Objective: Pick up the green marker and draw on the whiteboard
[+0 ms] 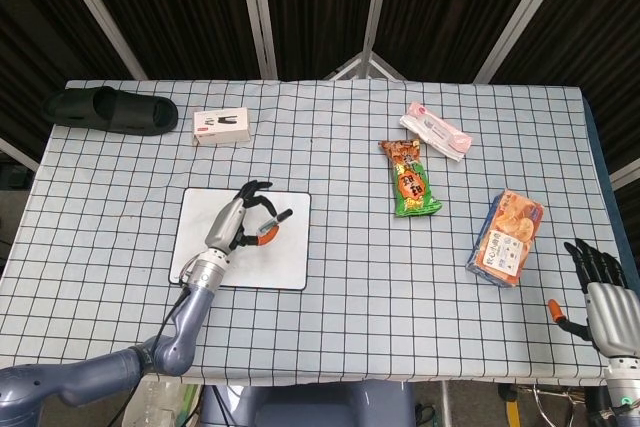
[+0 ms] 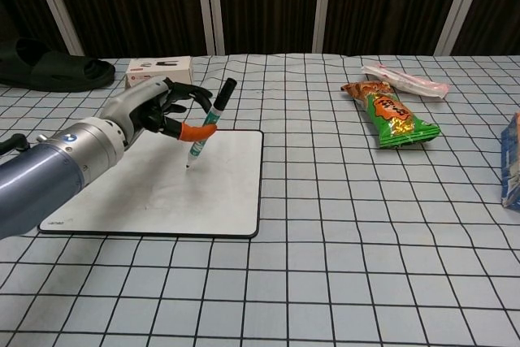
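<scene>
Checkered cloth covers the desk (image 1: 330, 277), dark curtain wall behind. whiteboard (image 1: 195, 252) (image 2: 154, 193) lies flat at the near left of the desk. Left hand (image 1: 238, 222) (image 2: 154, 107) is over the board, fingers (image 2: 191, 93) curled around the green marker (image 1: 272, 227) (image 2: 207, 123), which it grips mid-barrel. Marker tilted, black cap end up and away from the robot, tip down over the right half of the board; can't tell whether the tip touches the surface. No clear ink marks visible on the board.

Right hand (image 1: 600, 292) sits off the near right corner of the desk, fingers apart and pointing forward, holding nothing; only in the head view.

Also on the desk: black slipper (image 1: 108, 110) (image 2: 53, 69) at the far left, small white box (image 1: 221, 126) (image 2: 158, 70) beside it, green snack bag (image 1: 410, 178) (image 2: 390, 114) mid-right, pink-white packet (image 1: 435, 130) (image 2: 404, 80) beyond it, orange-blue snack box (image 1: 506, 239) (image 2: 512, 164) near the right edge.
</scene>
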Motion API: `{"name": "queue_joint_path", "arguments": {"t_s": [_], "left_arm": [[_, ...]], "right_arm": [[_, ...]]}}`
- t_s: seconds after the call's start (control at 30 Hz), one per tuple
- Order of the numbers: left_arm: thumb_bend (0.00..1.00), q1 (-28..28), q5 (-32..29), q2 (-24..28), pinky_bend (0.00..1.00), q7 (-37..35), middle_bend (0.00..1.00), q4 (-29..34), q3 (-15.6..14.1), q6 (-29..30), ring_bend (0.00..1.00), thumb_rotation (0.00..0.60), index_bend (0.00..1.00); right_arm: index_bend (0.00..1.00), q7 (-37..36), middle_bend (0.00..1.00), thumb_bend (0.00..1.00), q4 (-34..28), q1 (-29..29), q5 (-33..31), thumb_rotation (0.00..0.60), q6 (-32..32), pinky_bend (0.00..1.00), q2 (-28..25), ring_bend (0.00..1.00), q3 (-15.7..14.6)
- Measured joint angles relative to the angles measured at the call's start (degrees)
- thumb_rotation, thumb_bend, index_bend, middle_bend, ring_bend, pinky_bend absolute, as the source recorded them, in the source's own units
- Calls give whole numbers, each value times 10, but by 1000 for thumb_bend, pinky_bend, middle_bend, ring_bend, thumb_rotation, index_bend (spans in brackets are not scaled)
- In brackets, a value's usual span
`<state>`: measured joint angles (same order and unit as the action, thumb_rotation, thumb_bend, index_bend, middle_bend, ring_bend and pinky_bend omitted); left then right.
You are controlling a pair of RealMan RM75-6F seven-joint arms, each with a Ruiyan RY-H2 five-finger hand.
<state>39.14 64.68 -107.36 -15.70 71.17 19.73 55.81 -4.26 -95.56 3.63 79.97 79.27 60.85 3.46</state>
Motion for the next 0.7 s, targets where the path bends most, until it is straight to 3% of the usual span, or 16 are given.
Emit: {"name": "queue_joint_path", "arguments": {"t_s": [0.47, 0.7], "left_arm": [[542, -3, 9, 3, 80, 0, 140, -40, -11, 0, 0, 600, 708], [542, -8, 45, 13, 80, -10, 142, -87, -23, 22, 0, 600, 709]], "right_arm": [[0, -1, 0, 354, -1, -2, 3, 600, 2, 0, -1, 0, -2], [0, 1, 0, 354, 2, -3, 7, 600, 5, 0, -1, 0, -2]]}}
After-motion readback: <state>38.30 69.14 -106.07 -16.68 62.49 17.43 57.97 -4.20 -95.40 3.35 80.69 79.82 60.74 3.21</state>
